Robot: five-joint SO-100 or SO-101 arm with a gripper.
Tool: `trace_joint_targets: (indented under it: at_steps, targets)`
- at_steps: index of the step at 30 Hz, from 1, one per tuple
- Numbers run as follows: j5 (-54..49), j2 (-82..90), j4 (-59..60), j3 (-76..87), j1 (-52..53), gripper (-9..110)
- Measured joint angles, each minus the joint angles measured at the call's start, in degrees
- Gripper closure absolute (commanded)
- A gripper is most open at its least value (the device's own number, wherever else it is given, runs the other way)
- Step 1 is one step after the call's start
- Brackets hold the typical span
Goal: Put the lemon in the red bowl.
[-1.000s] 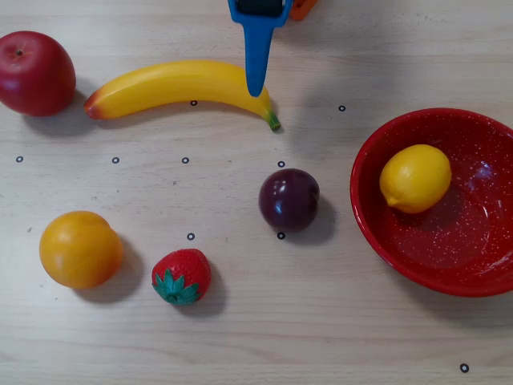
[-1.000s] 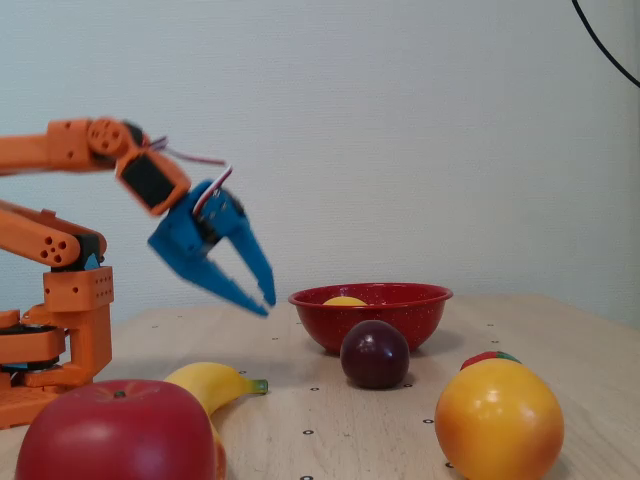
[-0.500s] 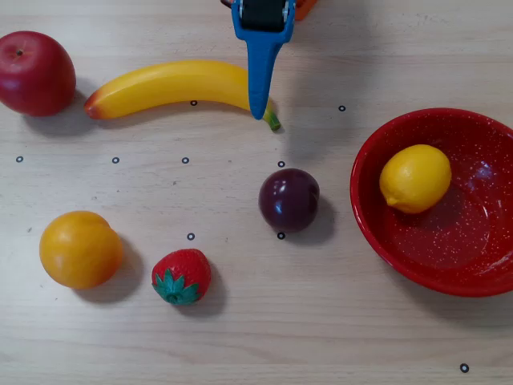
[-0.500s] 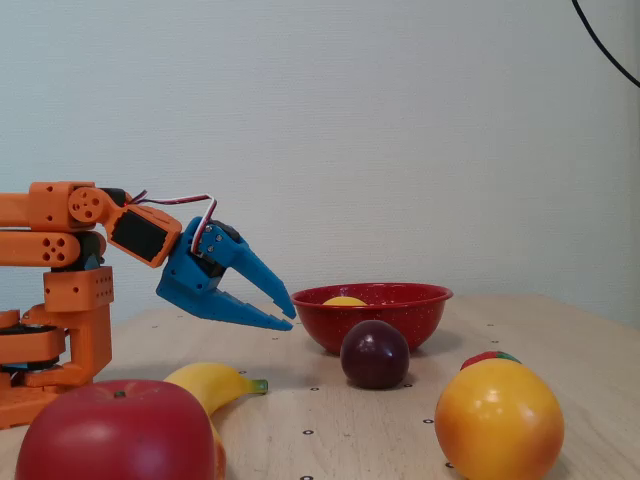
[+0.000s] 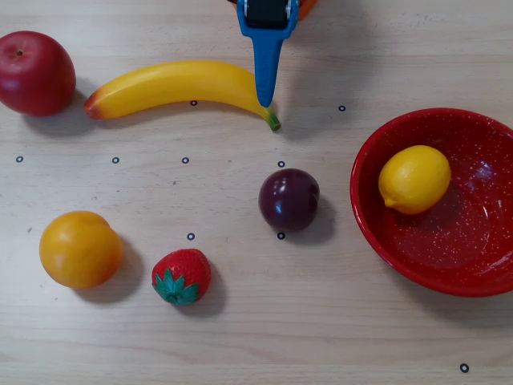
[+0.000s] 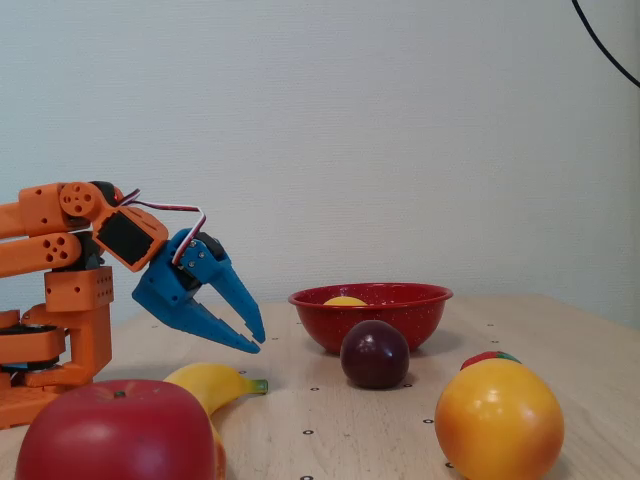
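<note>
The lemon (image 5: 414,178) lies inside the red bowl (image 5: 481,265) at the right of the overhead view, against the bowl's left inner wall. In the fixed view only the lemon's top (image 6: 345,300) shows above the red bowl's rim (image 6: 400,310). My blue gripper (image 5: 264,103) hangs over the table at the top middle, above the banana's stem end and well to the left of the bowl. In the fixed view the gripper (image 6: 254,342) points down with its fingertips together and holds nothing.
A banana (image 5: 176,84) and a dark red apple (image 5: 34,72) lie at the top left. An orange (image 5: 80,249) and a strawberry (image 5: 182,277) lie at the bottom left. A dark plum (image 5: 288,200) sits just left of the bowl. The orange arm base (image 6: 60,300) stands at the left in the fixed view.
</note>
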Motion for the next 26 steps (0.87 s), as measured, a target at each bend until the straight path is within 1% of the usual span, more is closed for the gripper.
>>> trace_joint_targets:
  at_steps: [9, 26]
  targets:
    - [-1.67, -0.18, 0.00, 0.00, 0.09, 101]
    - [-1.67, -0.18, 0.00, 0.00, 0.09, 101]
